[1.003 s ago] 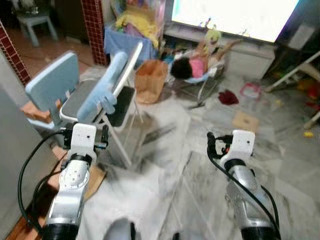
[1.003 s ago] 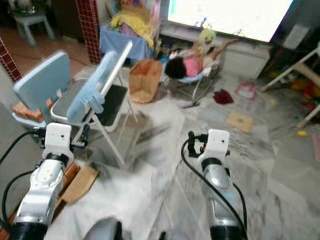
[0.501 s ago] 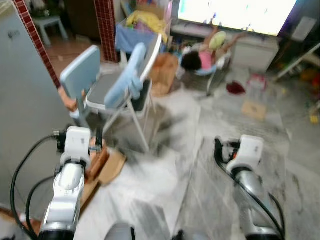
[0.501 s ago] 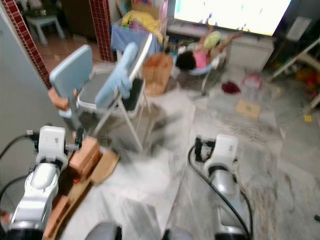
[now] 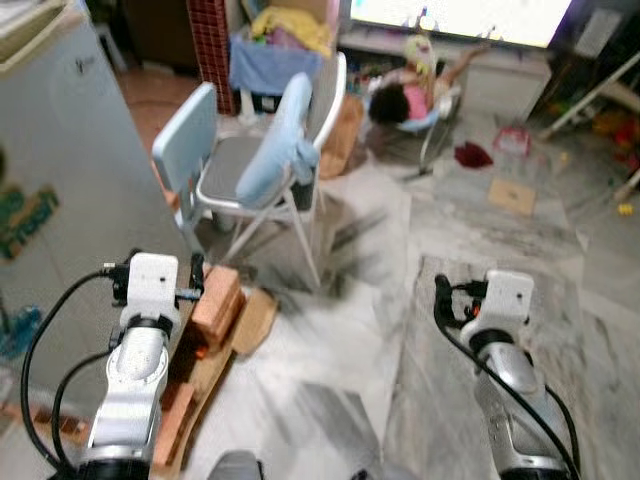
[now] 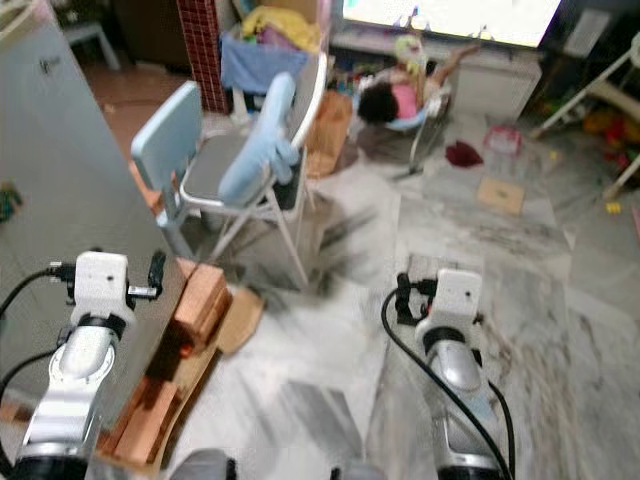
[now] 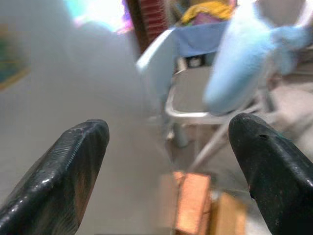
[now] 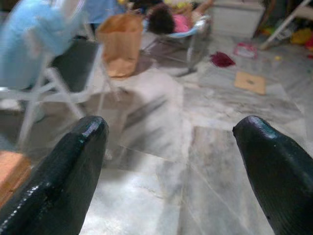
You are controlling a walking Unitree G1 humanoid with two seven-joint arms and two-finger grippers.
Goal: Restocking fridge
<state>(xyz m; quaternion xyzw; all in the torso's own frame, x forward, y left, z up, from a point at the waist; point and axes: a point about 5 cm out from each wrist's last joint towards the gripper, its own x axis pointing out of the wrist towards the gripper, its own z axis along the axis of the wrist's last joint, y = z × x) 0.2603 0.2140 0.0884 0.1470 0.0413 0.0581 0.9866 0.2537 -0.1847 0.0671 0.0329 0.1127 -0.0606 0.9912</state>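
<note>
**Approach to fridge, both grippers empty**

Step in hand, judged: transit toward the fridge; no stock is held. The tall pale grey fridge cabinet (image 5: 60,170) fills the left edge and upper left of the head views, door face shut, a green sticker about halfway up it. Head views are blurred, consistent with walking or turning.

Left gripper (image 7: 168,161): fingers spread wide apart, nothing between them, pointed at the fridge side and the folding chair. Right gripper (image 8: 171,161): fingers likewise wide apart, empty, over bare marble floor (image 5: 470,240).

Next move, judged: square up to the fridge front and find its handle, which I cannot make out here. No item to stock is identifiable.

Edges and room:
- Stacked orange-brown bricks on flat cardboard (image 5: 215,305) lie at the fridge foot, lower left, just beside the left arm.
- Pale blue folding metal chair with a blue cloth draped over its back (image 5: 255,170) stands upper centre, near the fridge corner.
- Brown paper bag (image 8: 120,44) sits beyond the chair.
- Open floor lies centre and right.
</note>
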